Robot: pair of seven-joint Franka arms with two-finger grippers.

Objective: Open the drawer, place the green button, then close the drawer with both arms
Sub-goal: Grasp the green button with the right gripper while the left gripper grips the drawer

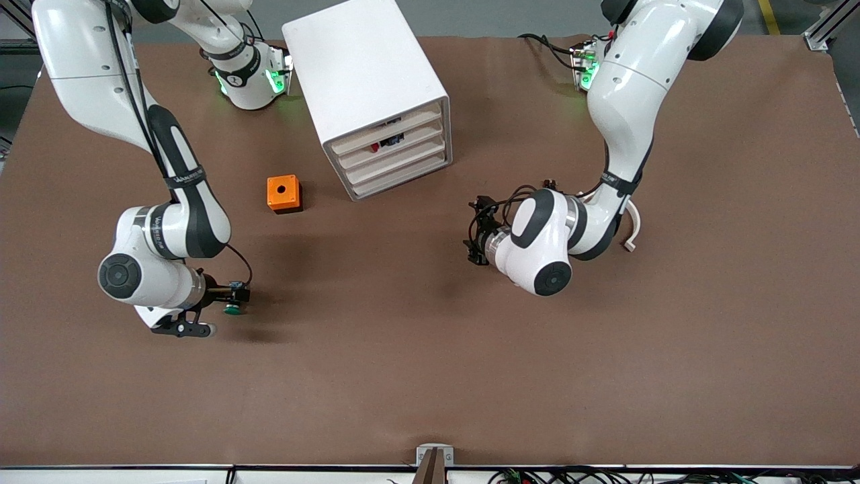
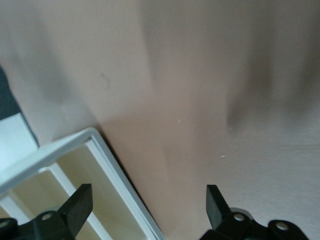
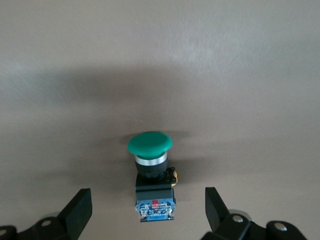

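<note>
The button [image 1: 233,309], with a green cap and a black body, lies on its side on the brown table near the right arm's end. In the right wrist view the button [image 3: 150,145] sits between the spread fingers of my right gripper [image 3: 147,200], untouched. My right gripper [image 1: 230,300] is open, low over it. The white cabinet [image 1: 366,74] stands mid-table with its four cream drawers [image 1: 400,163] shut; one front shows red and black parts [image 1: 388,142]. My left gripper [image 1: 476,234] is open and empty, over the table by the cabinet's front corner [image 2: 95,150].
An orange cube with a round hole [image 1: 284,193] sits on the table between the cabinet and the button. A small white curved part [image 1: 632,232] lies beside the left arm's forearm. The brown table [image 1: 430,376] is bare toward the camera.
</note>
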